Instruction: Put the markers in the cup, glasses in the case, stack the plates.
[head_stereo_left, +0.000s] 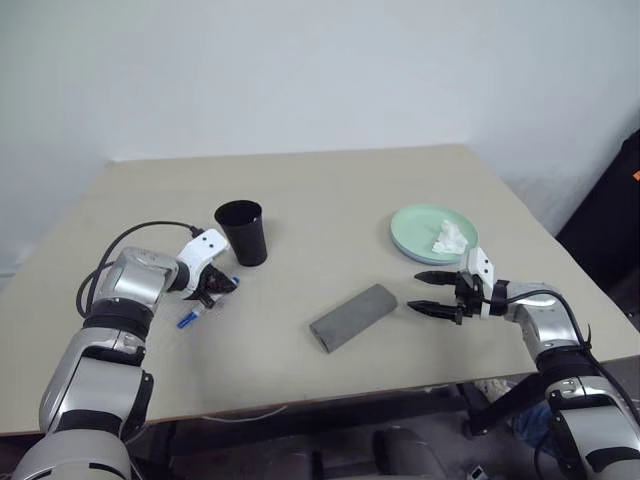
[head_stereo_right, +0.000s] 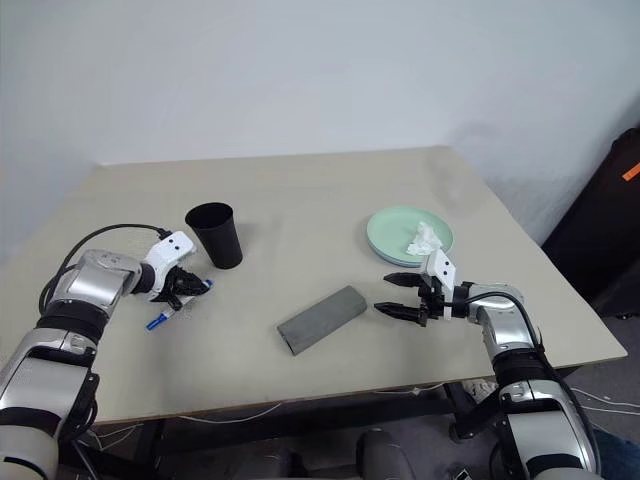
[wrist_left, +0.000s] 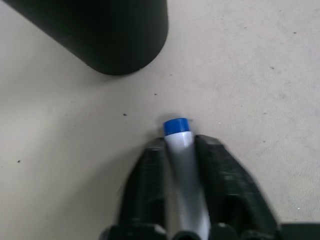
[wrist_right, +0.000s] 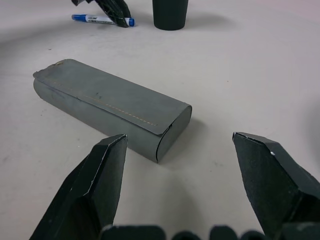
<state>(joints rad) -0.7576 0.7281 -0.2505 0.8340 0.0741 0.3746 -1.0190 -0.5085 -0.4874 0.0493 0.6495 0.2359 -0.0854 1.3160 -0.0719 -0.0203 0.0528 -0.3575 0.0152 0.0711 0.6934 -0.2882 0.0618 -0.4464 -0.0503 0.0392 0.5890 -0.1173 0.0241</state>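
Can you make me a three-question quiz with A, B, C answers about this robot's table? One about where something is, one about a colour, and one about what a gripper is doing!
1. Where is the white tissue?
A. on the green plate
B. inside the cup
C. on the case

2. What colour is the cup?
A. blue
B. black
C. green

3. What is the left gripper doing?
A. hanging open
B. squeezing the tissue
C. closed on the marker

Answers:
1 A: the tissue sits on the plate.
2 B: the cup is plain black.
3 C: the marker lies pinched between the fingers on the table.
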